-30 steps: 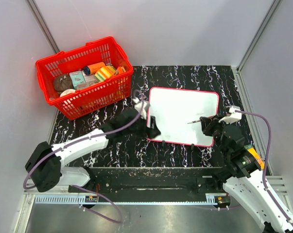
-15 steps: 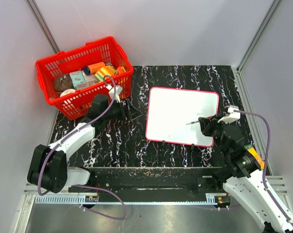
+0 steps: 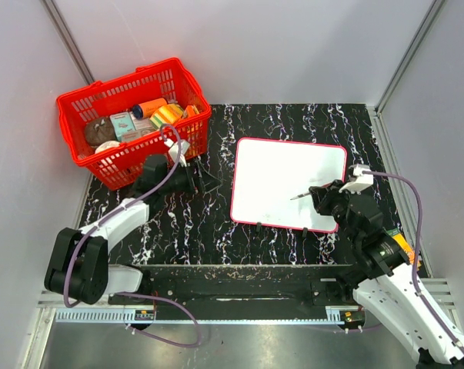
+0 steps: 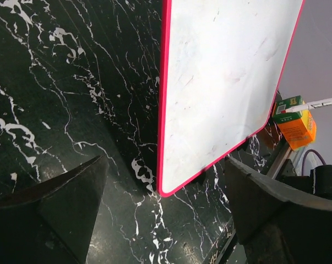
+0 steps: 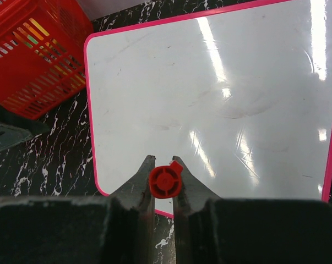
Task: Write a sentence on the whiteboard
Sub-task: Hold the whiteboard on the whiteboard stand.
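The whiteboard [image 3: 289, 181] lies flat on the black marble table, right of centre; it is blank, and no sentence shows on it. It also shows in the left wrist view [image 4: 221, 77] and the right wrist view [image 5: 221, 104]. My right gripper [image 3: 322, 194] is shut on a red marker [image 5: 166, 181], seen end-on between the jaws, its tip [image 3: 295, 197] over the board's lower right part. My left gripper [image 3: 205, 178] is open and empty, above the table between the basket and the board's left edge.
A red basket [image 3: 131, 119] with several packaged items stands at the back left. An orange-and-green carton [image 4: 295, 118] shows by the right arm. Metal rails run along the table's near edge.
My left arm has swung away from the whiteboard's left edge to above the table near the basket. My right gripper with the marker has shifted slightly left over the board.
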`<state>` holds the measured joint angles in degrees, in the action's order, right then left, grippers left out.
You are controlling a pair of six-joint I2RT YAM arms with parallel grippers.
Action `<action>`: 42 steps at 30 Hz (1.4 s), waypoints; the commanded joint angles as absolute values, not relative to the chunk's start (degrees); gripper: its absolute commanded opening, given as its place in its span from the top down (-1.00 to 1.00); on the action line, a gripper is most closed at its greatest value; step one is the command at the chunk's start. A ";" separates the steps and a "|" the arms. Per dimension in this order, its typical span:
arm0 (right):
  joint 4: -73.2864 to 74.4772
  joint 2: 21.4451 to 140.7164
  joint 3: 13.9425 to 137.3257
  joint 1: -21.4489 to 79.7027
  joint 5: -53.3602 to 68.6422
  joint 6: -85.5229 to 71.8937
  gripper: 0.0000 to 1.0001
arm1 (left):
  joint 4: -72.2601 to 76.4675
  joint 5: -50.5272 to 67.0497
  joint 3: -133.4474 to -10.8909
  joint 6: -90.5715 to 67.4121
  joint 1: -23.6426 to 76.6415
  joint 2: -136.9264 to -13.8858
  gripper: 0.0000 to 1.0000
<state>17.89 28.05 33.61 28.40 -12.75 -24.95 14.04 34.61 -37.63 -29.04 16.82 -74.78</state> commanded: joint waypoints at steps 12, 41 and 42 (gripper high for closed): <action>10.02 34.01 33.49 28.56 -7.03 -24.70 1.00 | 23.00 29.61 -27.69 -33.83 12.40 -61.71 -0.98; 12.13 32.26 33.40 28.56 -6.15 -23.64 1.00 | 31.99 47.72 -46.40 -34.54 20.47 -97.71 -0.84; 12.30 32.26 33.57 28.56 -6.24 -23.47 1.00 | 32.69 48.25 -47.19 -34.54 20.83 -98.69 -0.82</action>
